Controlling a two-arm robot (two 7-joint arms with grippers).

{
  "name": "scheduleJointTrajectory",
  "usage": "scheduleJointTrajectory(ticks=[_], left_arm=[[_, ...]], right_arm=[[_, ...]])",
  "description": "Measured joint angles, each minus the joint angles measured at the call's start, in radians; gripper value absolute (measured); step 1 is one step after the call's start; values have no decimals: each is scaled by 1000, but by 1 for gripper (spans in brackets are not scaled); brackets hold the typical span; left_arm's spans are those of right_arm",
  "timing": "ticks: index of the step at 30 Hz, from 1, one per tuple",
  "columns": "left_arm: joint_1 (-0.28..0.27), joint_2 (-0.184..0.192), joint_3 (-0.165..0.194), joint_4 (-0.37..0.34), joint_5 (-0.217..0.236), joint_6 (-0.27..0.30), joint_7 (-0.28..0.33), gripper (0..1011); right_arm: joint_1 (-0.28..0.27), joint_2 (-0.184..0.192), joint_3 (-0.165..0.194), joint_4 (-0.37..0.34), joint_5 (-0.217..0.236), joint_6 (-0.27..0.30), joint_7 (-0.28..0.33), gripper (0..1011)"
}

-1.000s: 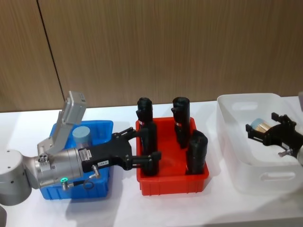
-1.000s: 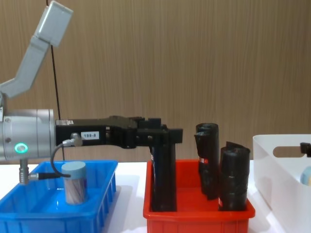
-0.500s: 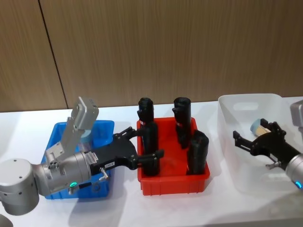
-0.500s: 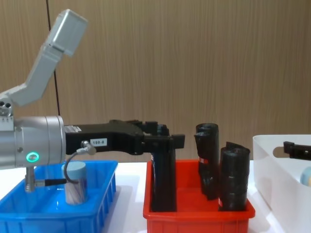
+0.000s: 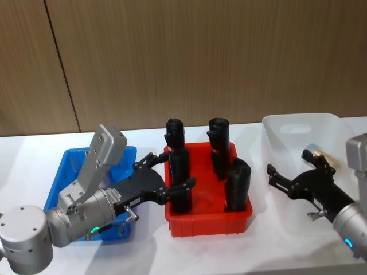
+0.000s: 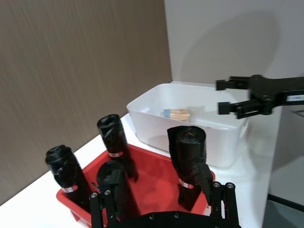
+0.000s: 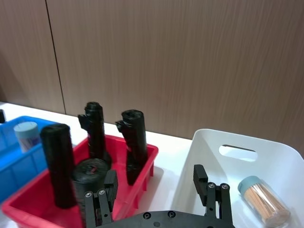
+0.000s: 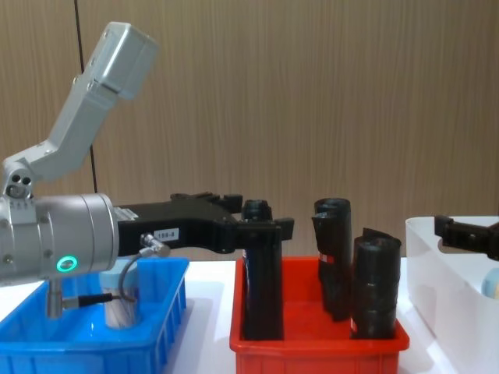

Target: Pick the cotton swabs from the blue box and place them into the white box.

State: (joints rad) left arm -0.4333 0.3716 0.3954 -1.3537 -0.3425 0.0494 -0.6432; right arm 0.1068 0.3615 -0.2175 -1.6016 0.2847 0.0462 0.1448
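Head view: left gripper (image 5: 180,169) stretched across the blue box (image 5: 62,172) to the near-left corner of the red bin (image 5: 206,224), jaws spread wide on either side of a black roll (image 5: 181,183), contact impossible to tell. Right gripper (image 5: 292,162) poised over the left wall of the white box (image 5: 298,121), jaws wide and empty, one tub of the cotton swabs (image 5: 312,152) lying on its side inside, apparently delivered. Left wrist view: fingers (image 6: 219,195) parted well beyond the girth of the roll between them, so no grip, more likely a reach gone past its target; white box beyond the red bin, tub on its floor. Right wrist view: nothing between the right gripper's open fingers (image 7: 211,190), the delivered tub just ahead inside the white box, a second tub (image 7: 26,135) upright in the blue box on the far side of the red bin, presumably next to go. Chest view: that second tub (image 8: 121,304) standing low in the blue box, partly hidden behind the left arm (image 8: 70,234). Left gripper level with the roll tops, too high and too far along for the tub, hence a pull back and descent probably needed. Right gripper at the white box's rim, clear of the drop.
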Motion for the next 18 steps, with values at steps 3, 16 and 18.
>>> scheduleJointTrajectory(ticks=[3, 16, 18], left_arm=[[12, 1, 4, -17, 9, -2, 39, 1003], [65, 4, 20, -90, 47, -12, 209, 1004], [75, 4, 23, -105, 54, -13, 241, 1004]], right_arm=[[-36, -7, -3, -49, 1, -4, -23, 1001], [-118, -24, -9, -161, 3, -12, -76, 1002], [-121, -24, -9, -164, 3, -13, -78, 1001]])
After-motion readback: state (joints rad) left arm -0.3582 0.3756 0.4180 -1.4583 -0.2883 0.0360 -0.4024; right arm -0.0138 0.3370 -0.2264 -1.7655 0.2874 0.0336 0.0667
